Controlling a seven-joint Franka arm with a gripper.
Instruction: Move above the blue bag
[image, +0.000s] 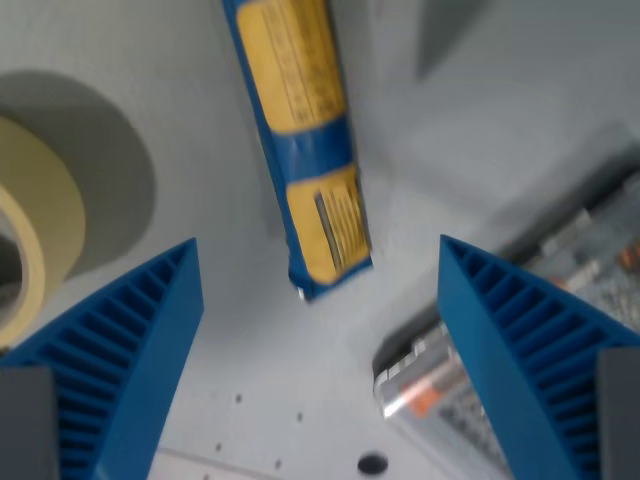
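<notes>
The blue bag (305, 140) is a long narrow blue packet with yellow label panels. It lies on the grey table, running from the top middle of the wrist view down to its centre. My gripper (320, 345) is open and empty. Its two blue ribbed fingers stand at the lower left (120, 360) and lower right (525, 350). The bag's near end lies between and just beyond the fingertips, below the gripper. The bag's far end is cut off by the top edge.
A roll of beige tape (35, 235) stands at the wrist view's left edge. A shiny silver packet with orange marks (450, 385) lies at the lower right, partly behind the right finger. The grey table (470, 150) has small holes near the bottom.
</notes>
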